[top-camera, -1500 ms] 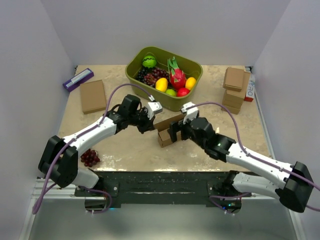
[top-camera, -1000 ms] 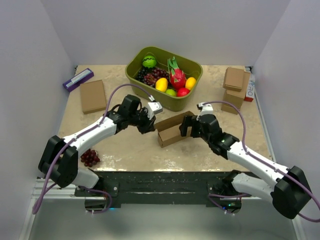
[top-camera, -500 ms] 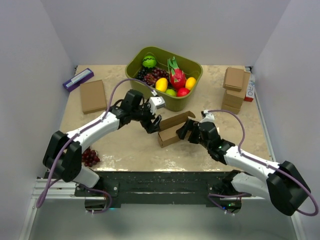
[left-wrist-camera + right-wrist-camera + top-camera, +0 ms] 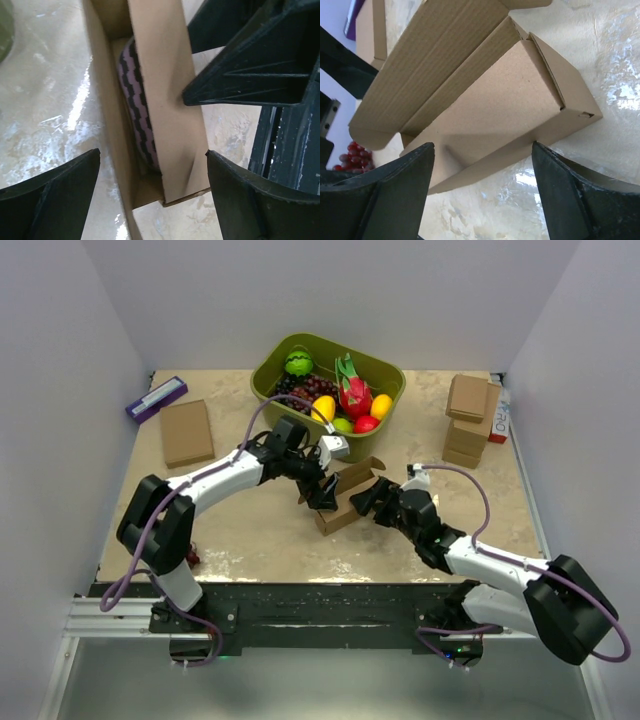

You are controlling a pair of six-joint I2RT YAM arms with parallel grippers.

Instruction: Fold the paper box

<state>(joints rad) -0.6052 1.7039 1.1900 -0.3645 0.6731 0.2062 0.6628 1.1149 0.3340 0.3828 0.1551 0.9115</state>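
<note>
The paper box (image 4: 345, 502) lies on the table's middle, a brown cardboard mailer with its lid flap (image 4: 430, 65) raised at an angle. My left gripper (image 4: 322, 490) hangs open over the box's left end. In the left wrist view its fingers (image 4: 55, 200) stand either side of the box (image 4: 170, 125) without touching it. Something purple with black marks (image 4: 137, 115) shows inside the box. My right gripper (image 4: 372, 502) is low at the box's right end. It is open, with the box's side wall (image 4: 490, 110) just beyond its fingertips (image 4: 585, 200).
A green bin (image 4: 265, 380) of toy fruit stands just behind the box. A flat brown box (image 4: 186, 432) and a purple item (image 4: 156, 398) lie at the back left. Small brown boxes (image 4: 468, 420) are stacked at the right. Grapes (image 4: 186, 558) lie by the left arm.
My left gripper has opened and swung right over the box's left end. My right gripper has dropped lower toward the box's right end. The box stayed put.
</note>
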